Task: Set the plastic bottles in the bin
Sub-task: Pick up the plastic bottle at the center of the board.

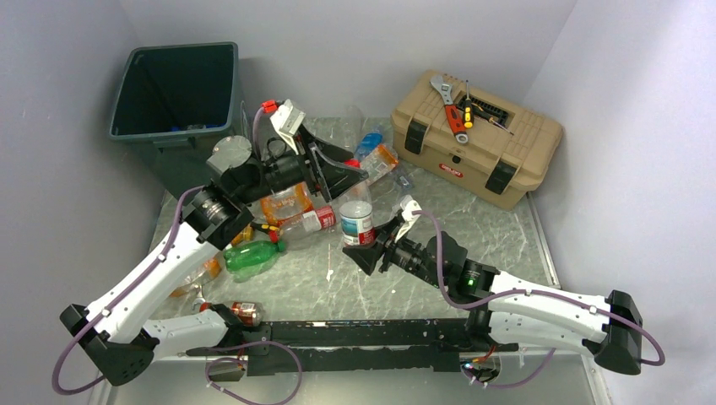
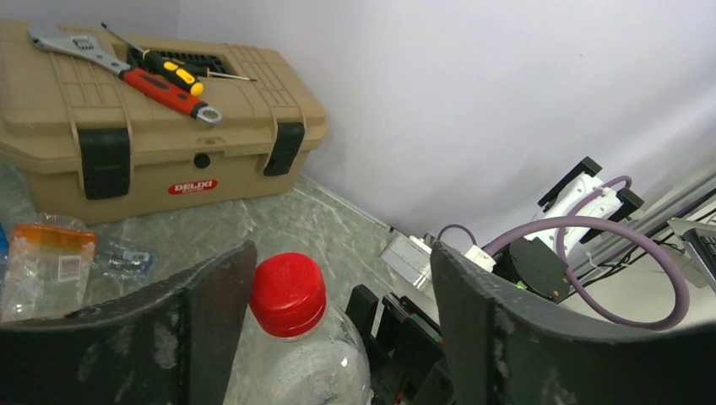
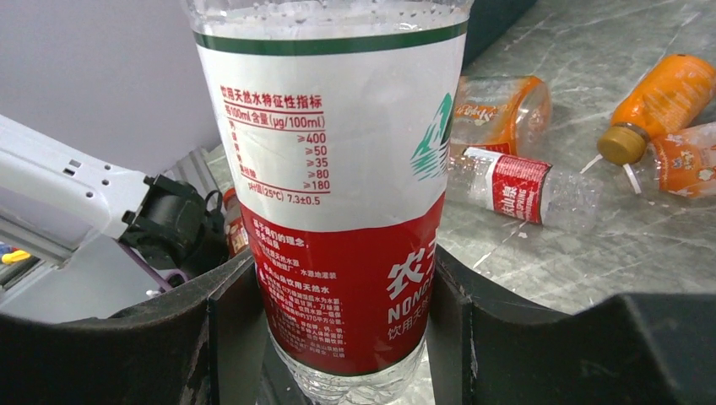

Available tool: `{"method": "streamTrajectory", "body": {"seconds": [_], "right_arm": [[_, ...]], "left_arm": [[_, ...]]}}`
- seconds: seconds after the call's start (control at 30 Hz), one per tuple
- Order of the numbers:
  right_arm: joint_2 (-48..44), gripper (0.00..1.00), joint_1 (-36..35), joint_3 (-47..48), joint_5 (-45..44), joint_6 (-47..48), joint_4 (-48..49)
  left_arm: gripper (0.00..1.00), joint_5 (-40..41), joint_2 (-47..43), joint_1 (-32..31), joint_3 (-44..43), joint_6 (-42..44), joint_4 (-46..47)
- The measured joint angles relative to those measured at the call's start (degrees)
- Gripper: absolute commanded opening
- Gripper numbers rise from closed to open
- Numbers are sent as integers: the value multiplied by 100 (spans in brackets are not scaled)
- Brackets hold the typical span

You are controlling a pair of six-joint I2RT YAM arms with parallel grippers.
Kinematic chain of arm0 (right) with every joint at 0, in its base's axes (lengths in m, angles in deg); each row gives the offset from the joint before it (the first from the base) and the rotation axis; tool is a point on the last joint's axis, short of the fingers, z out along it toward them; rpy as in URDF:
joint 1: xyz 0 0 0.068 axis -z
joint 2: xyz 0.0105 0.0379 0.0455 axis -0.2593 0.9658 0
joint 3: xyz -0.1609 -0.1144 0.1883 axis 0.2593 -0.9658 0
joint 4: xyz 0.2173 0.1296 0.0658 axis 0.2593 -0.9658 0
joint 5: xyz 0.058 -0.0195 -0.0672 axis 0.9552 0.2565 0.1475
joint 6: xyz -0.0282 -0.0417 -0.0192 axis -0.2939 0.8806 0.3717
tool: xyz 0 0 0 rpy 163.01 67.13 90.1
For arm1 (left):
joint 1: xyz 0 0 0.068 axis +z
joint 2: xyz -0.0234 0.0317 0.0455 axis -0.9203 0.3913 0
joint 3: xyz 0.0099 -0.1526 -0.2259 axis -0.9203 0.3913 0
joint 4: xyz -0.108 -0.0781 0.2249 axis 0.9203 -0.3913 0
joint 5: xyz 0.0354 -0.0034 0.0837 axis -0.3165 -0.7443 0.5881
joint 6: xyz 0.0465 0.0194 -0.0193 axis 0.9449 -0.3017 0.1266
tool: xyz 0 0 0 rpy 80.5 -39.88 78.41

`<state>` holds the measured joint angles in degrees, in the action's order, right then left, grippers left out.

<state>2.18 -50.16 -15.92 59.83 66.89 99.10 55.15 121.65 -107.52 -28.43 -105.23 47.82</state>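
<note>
Right gripper point(image 3: 333, 337) was clamped on the upright red-and-white-label bottle point(image 3: 329, 152). Left gripper point(image 2: 342, 266) sat wide, red-capped bottle point(image 2: 289, 291) between its jaws. Other bottles point(image 1: 253, 257) lay on the surface point(image 1: 473, 245) near the far-left bin point(image 1: 177, 84).

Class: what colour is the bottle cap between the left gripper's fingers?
Red cap; best in left wrist view.
</note>
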Motion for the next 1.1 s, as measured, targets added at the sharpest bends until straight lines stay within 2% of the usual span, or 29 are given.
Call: {"method": "streamTrajectory", "body": {"seconds": [0.3,0.37,0.43,0.57,0.77,0.83,0.87,0.9,0.97,1.03,1.1], "right_arm": [[-2,34,-9,0,9,98,92],[-11,34,-13,0,9,136,103],[-26,34,-13,0,9,164,116],[-28,33,-15,0,0,201,101],[0,33,-15,0,-50,227,81],[0,35,-15,0,-57,245,81],[0,40,-15,0,-59,251,85],[0,49,-15,0,-63,258,85],[0,74,-15,0,-76,258,81],[0,89,-15,0,-90,247,63],[-7,99,-17,2,-85,219,33]], "left_arm": [[83,291,90,-13,-24,55,-671],[80,428,118,-13,-24,61,-824],[73,529,120,-13,-24,68,-927],[47,509,120,-15,-24,48,-914],[28,361,120,-24,-24,44,-876],[14,321,120,-24,-24,33,-861],[7,310,122,-24,-24,33,-850],[1,297,125,-24,-24,33,-839],[0,271,136,-24,-24,39,-822],[0,267,155,-24,-26,48,-804],[0,260,162,-24,-31,85,-815]]}}
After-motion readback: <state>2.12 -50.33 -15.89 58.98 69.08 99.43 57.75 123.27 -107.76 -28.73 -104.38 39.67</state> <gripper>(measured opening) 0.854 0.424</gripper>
